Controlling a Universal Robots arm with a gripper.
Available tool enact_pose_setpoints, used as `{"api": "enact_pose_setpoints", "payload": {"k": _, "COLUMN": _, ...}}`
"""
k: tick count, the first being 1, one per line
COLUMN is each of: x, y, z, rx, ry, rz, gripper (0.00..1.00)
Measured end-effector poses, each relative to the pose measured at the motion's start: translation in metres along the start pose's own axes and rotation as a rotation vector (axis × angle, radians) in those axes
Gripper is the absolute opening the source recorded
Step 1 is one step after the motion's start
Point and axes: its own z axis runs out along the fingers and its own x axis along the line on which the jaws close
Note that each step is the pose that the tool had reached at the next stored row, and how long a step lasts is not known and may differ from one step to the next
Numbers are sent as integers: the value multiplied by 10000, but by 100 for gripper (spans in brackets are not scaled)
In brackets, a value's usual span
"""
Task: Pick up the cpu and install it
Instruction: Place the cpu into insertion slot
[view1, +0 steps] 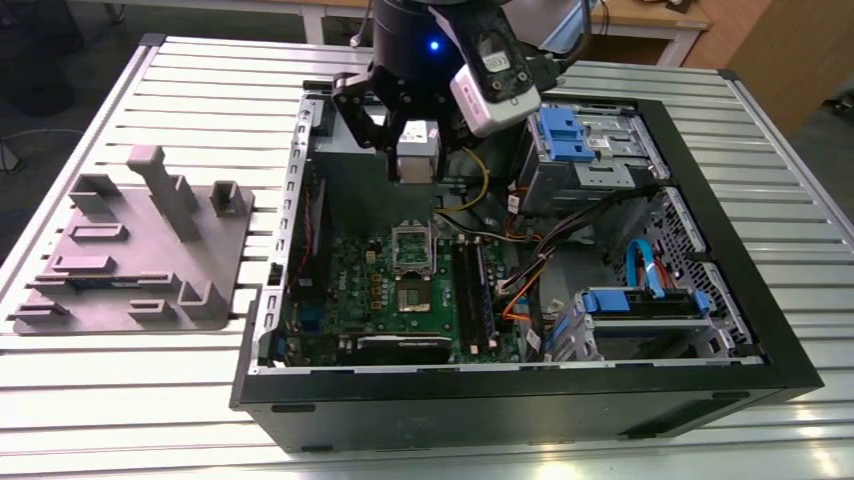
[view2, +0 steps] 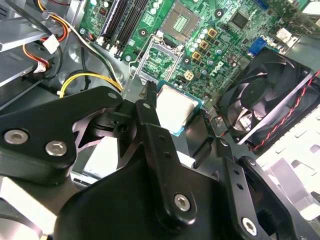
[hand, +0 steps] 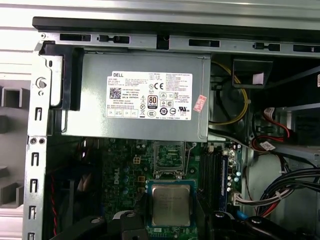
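Exterior view first: an open computer case (view1: 747, 350) lies on its side on the slatted tabletop (view1: 134, 400), taking up the middle and the exterior view's right, and one grey fixture plate (view1: 134, 255) sits near the edge on the exterior view's left. The single arm's tool (view1: 416, 150) hangs over the far end of the case, closed narrowly on the one cpu (view1: 416, 152), so the chip is in the air and touches nothing else. In both wrist views a dark finger (hand: 144, 212) presses each of two opposite edges of the cpu (hand: 171, 205), whose silvery top faces up at the cameras. It is square, so no long axis matters; its sides look roughly parallel to the board's parts. The one cpu socket (view1: 411, 295) lies on the green motherboard (view1: 350, 270), lower than the chip and, I judge, offset from it toward the tabletop's near edge. In the second wrist view the socket (view2: 182, 20) shows beyond the cpu (view2: 175, 107), past one hinged frame (view2: 160, 60) standing open. One power supply (hand: 135, 97) and one case fan (view2: 265, 97) flank the work.
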Motion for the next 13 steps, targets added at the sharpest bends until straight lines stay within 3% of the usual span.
{"api": "enact_pose_setpoints", "payload": {"k": 13, "x": 0, "y": -16, "z": 38, "rx": 1, "ry": 0, "rz": 0, "gripper": 47}}
